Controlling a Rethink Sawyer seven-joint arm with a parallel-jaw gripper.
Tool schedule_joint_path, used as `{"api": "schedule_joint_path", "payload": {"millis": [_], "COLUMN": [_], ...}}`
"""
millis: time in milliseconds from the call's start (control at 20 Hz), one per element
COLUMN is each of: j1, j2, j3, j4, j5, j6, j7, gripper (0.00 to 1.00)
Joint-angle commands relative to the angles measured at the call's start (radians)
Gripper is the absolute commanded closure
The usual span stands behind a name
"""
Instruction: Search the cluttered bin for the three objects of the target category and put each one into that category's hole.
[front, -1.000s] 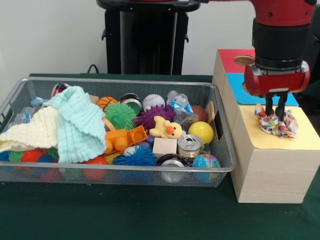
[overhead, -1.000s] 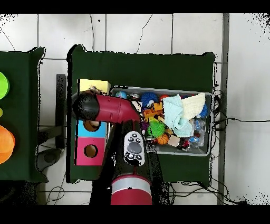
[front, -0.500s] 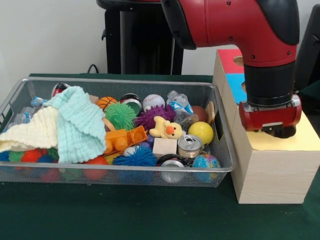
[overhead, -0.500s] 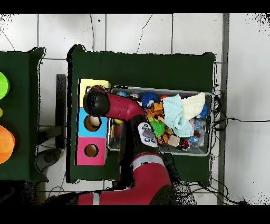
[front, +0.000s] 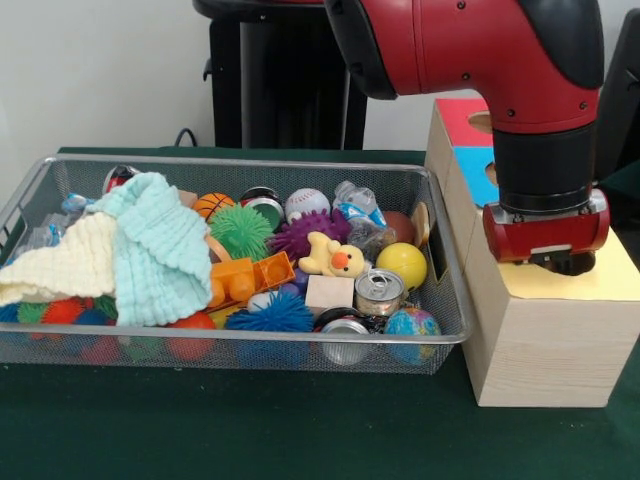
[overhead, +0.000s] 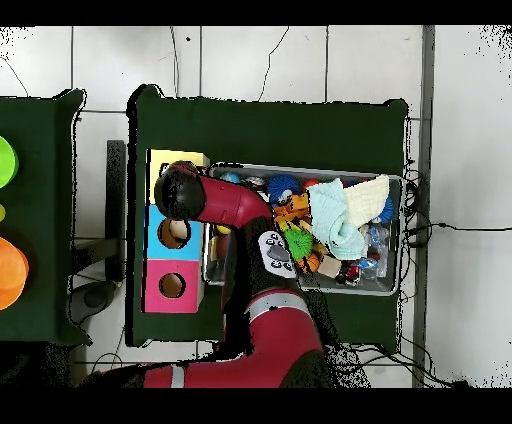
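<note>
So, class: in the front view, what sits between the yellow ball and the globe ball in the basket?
In the front view, a silver drink can stands between the yellow ball and the globe ball.

Silver wire-mesh metal bin (front: 250, 345), pale matt wooden box (front: 545, 345), waffle-textured cloth (front: 160, 250)

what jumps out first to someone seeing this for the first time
The big red arm fills the front view's upper right, its gripper pressed low onto the yellow-faced box beside the bin. Next comes the wire bin crammed with bright toys, a mint-green waffle cloth draped over its left half.
</note>
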Motion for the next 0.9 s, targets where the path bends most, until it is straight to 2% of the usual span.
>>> {"api": "schedule_joint_path", "payload": {"millis": [50, 350, 400, 600, 750, 800, 900], "j1": [-0.005, 0.024, 0.03, 0.055, 0.057, 0.058, 0.06], "j2": [0.043, 0.0, -0.003, -0.013, -0.001, 0.0, -0.003], "j3": [0.018, -0.026, -0.035, -0.076, -0.073, -0.074, -0.08], "j4": [0.068, 0.085, 0.086, 0.052, 0.047, 0.046, 0.055], "j5": [0.017, 0.025, 0.03, 0.01, 0.02, 0.024, 0.035], "j6": [0.026, 0.107, 0.118, 0.166, 0.15, 0.151, 0.146], "j7": [0.205, 0.221, 0.23, 0.207, 0.211, 0.209, 0.228], "gripper": [1.0, 1.0, 0.0, 0.0, 0.0, 1.0, 1.0]}}
